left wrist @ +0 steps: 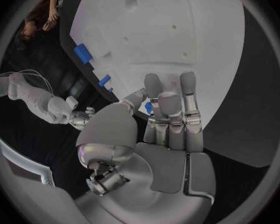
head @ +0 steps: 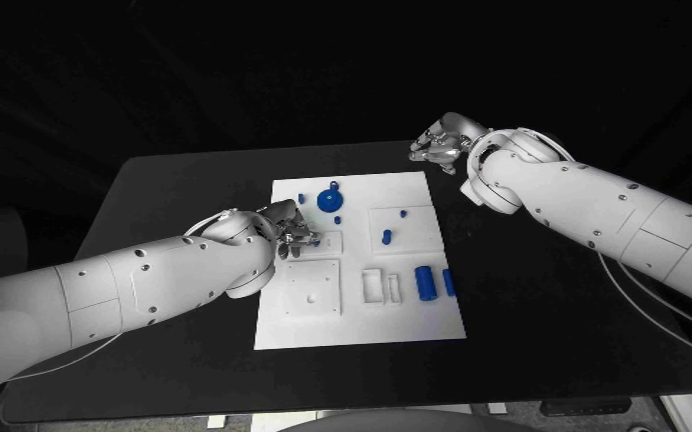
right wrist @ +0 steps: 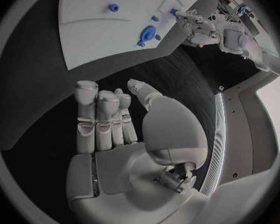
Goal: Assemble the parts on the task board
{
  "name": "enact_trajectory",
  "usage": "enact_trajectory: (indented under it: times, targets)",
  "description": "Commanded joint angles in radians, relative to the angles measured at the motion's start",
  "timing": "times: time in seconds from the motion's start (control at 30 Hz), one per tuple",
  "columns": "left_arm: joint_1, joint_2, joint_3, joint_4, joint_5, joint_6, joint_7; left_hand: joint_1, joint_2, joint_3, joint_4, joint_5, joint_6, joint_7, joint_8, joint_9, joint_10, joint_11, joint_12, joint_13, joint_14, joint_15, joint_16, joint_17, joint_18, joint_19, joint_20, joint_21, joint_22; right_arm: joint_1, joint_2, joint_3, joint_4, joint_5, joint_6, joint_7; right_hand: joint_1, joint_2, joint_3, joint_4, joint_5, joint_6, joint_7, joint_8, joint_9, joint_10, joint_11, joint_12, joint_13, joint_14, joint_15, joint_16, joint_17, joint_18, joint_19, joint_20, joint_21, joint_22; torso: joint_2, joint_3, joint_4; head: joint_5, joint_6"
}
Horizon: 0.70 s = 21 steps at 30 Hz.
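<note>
Left hand point(head: 289, 232) sits at the left edge of the white task board point(head: 361, 312), mid-frame in the head view. Its wrist view shows a small blue part point(left wrist: 149, 107) pinched between thumb and fingertips, other fingers straight and close together.

Right hand point(head: 441, 145) hangs over black table point(head: 548, 352) just past the board's upper right corner, touching nothing; fingers side by side, loosely extended, thumb apart, palm empty.

On the board: round blue part point(head: 332, 200) upper centre, two blue cylinders point(head: 426, 282) lower right, small blue pieces point(head: 387, 235) between
</note>
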Motion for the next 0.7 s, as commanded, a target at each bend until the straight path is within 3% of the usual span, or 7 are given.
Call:
enact_trajectory:
  times: [0.03, 0.7]
  targets:
    - [0.000, 0.003, -0.001, -0.001, -0.011, 0.030, -0.004, 0.022, 0.020, 0.000, -0.007, 0.002, 0.218, -0.132, 0.003, 0.001, 0.019, -0.035, -0.001, -0.001, 0.001, -0.007, 0.005, -0.001, -0.015, 0.006, 0.000, 0.000, 0.017, 0.000, 0.000, 0.001, 0.002, 0.002, 0.008, 0.007, -0.006, -0.001, -0.002, 0.003, 0.001, -0.002, 0.001, 0.005, 0.000, -0.005, 0.001, -0.005, 0.000, -0.001, 0.002, -0.005, 0.000, 0.007, 0.047, 0.001, -0.006, 0.074, 0.000, 0.0002, 0.0006, -0.001, 0.000]
    - [0.000, -0.001, -0.003, 0.001, -0.024, 0.062, -0.015, 0.023, 0.020, 0.000, -0.007, 0.003, 0.218, -0.132, 0.003, 0.003, 0.019, -0.035, 0.000, -0.001, 0.000, -0.008, 0.007, -0.002, -0.017, 0.005, -0.002, 0.003, 0.017, -0.002, 0.000, 0.001, 0.002, 0.002, 0.009, 0.006, -0.006, -0.001, -0.002, 0.003, 0.001, -0.002, 0.001, 0.005, 0.000, -0.005, 0.001, -0.005, 0.000, -0.001, 0.002, -0.005, 0.000, 0.007, 0.047, 0.001, -0.006, 0.074, 0.000, 0.0001, 0.0007, 0.004, -0.004]
